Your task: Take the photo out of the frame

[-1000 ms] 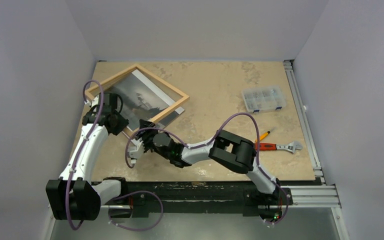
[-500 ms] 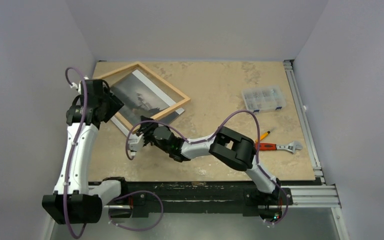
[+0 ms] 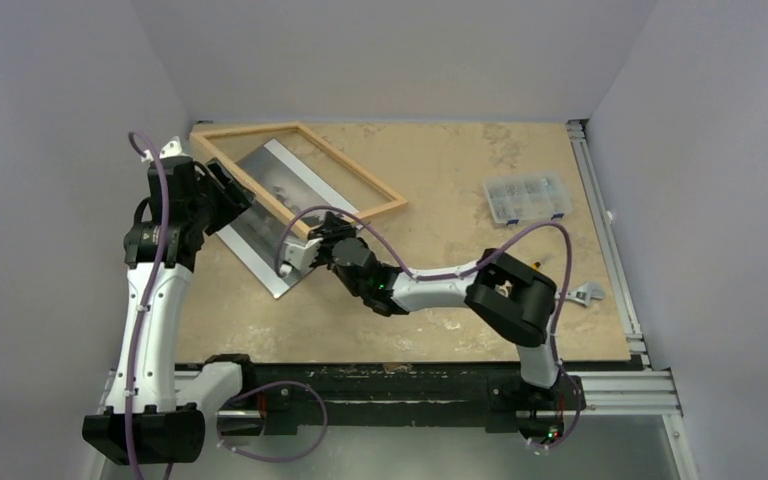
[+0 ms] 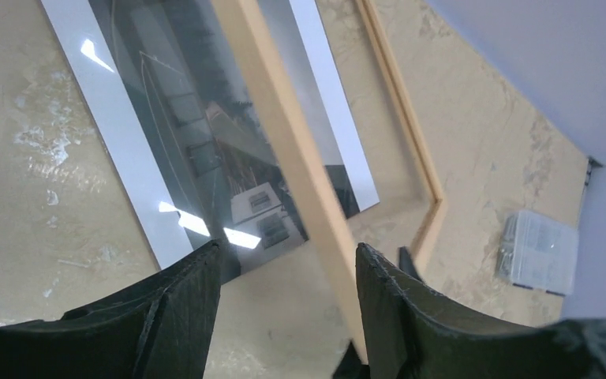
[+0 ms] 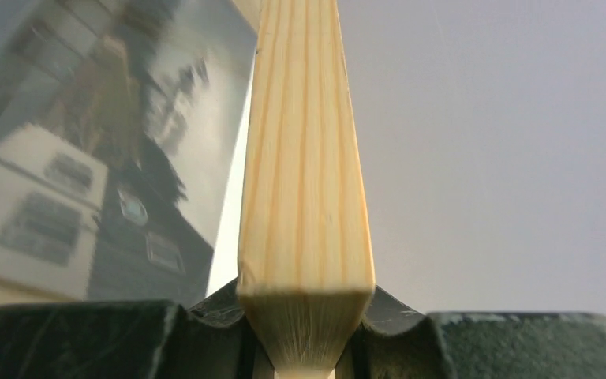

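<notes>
The frame (image 3: 355,165), thin light wood, hangs tilted over the table's back left. My right gripper (image 3: 320,232) is shut on its near rail. In the right wrist view the rail (image 5: 304,158) rises straight out of the right gripper (image 5: 306,316). The photo (image 3: 256,236), dark grey with white end bands, lies flat on the table, partly under the frame. My left gripper (image 3: 235,195) hovers open over the photo's left side. In the left wrist view the frame (image 4: 284,150) runs down close beside the right finger (image 4: 394,308) of the left gripper (image 4: 288,268), above the photo (image 4: 181,118).
A clear plastic parts box (image 3: 528,197) sits at the back right, also seen in the left wrist view as the parts box (image 4: 540,253). A wrench (image 3: 588,292) pokes out from behind the right arm's elbow. An aluminium rail (image 3: 600,220) borders the table's right edge; grey walls close three sides.
The right gripper closed on the frame's near rail and carried it up and toward the back right. The left gripper opened and rose to the back left. More of the photo shows.
</notes>
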`<state>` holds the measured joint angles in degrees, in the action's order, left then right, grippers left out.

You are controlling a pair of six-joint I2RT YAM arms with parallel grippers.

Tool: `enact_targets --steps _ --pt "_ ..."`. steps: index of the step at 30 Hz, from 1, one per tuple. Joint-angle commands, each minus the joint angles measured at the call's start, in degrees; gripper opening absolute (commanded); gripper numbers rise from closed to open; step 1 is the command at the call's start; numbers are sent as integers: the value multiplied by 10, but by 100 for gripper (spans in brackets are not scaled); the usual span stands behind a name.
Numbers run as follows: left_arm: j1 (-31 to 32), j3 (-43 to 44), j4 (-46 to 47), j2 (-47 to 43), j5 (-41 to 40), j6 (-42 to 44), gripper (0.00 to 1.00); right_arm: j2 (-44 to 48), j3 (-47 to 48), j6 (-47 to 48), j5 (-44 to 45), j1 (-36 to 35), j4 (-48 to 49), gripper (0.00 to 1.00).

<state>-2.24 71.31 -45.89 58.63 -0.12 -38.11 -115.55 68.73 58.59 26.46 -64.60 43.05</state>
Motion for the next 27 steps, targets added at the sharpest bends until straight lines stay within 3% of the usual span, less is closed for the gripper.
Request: enact_targets --steps 1,8,14,19,27 --pt "-3 -29 60 -4 57 50 60 93 -63 -84 129 5 -86 0" --pt "-3 -46 70 -4 103 62 59 214 -184 -188 203 4 -243 0" --pt "-4 -59 82 -25 122 56 59 247 -262 -172 187 12 -209 0" --pt "-4 -69 87 -37 123 55 59 248 -249 -172 195 18 -252 0" --pt "-5 -71 89 -43 127 55 59 235 -156 -365 243 -21 -528 0"
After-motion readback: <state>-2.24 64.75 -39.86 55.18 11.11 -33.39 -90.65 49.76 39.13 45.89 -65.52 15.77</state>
